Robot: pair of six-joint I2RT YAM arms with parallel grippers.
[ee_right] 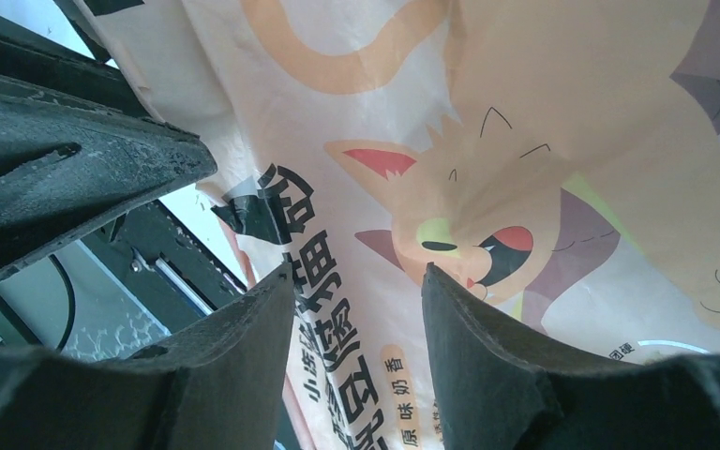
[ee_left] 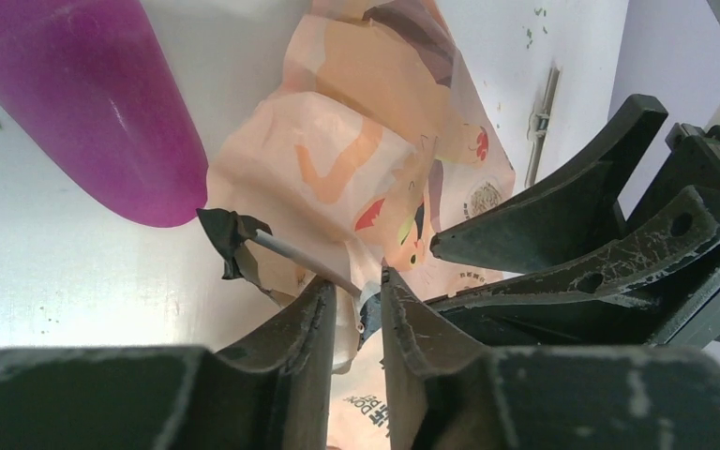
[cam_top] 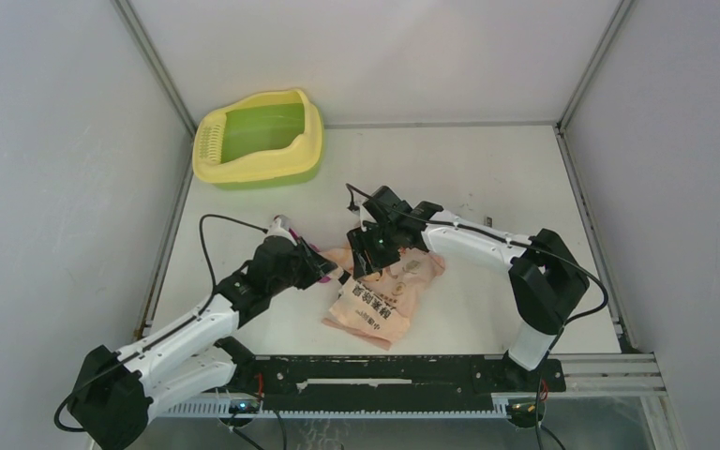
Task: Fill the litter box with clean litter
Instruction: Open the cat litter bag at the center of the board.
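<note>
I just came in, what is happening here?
Both arms work on the printed bag at the middle of the table. The right gripper hangs open over it. The left gripper, jaws narrowly apart, is at the bag's edge beside the magenta scoop. The litter box sits in the far left corner, its basin looking bare.

Bright even light, soft shadows; left gripper [ee_left: 354, 281] base blurred.

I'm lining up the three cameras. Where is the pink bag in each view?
Top: bag low centre.
Left wrist: bag centre, right of the purple scoop.
Right wrist: bag fills most of the picture.
Shared landmark: the printed cat face, clear in both wrist views.
</note>
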